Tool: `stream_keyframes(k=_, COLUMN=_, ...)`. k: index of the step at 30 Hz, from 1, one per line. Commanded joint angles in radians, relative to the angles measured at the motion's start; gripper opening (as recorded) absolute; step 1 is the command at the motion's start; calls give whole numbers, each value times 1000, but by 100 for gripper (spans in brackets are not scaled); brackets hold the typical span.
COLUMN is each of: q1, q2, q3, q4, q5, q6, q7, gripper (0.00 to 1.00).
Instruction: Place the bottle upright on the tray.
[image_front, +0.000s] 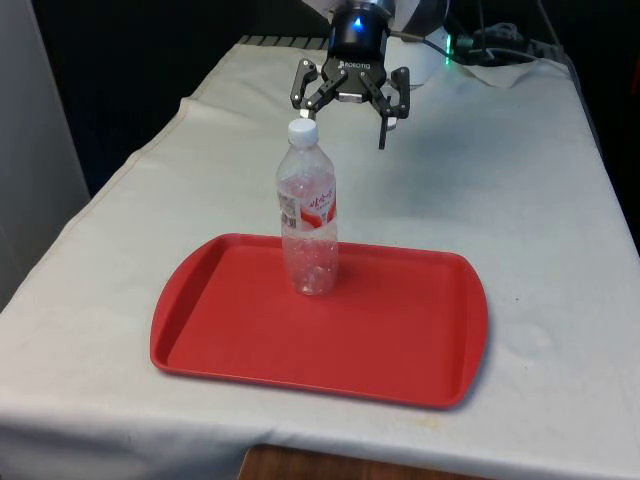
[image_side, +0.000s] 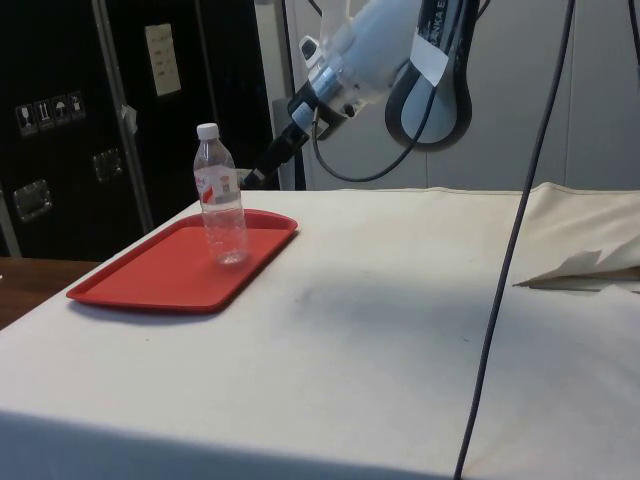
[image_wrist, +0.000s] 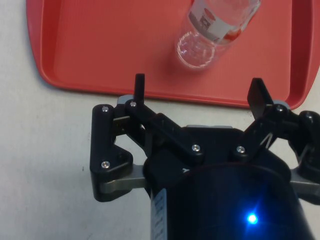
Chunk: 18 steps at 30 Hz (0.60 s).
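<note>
Tray (image_front: 420, 330): bottle (image_front: 308, 215) before claw (image_front: 345, 125)

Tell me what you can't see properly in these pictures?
- Bottle in the wrist view: its cap and top are cut off by the picture's edge.
- Bottle label: the writing is too small to read in the front view.
- Gripper in the side view: its tips sit behind the bottle and against dark cabinets, hard to make out.

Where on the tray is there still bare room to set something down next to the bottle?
The bottle stands near the tray's far rim, left of centre in the front view. Free: the half toward the front view's right and the near strip. Tightest is behind the bottle, where the open gripper hangs.
</note>
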Motion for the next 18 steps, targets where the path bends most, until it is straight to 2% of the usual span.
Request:
stream_keyframes(k=1, q1=0, q2=0, q3=0, q4=0, q5=0, q6=0, q7=0, gripper=100)
stream_keyframes(k=13, q1=0, q2=0, q3=0, q4=0, q5=0, q6=0, q7=0, gripper=100)
stream_keyframes(k=18, q1=-5, q2=-4, q3=1, q4=-6, q5=-8, q6=-16, q7=5, gripper=100)
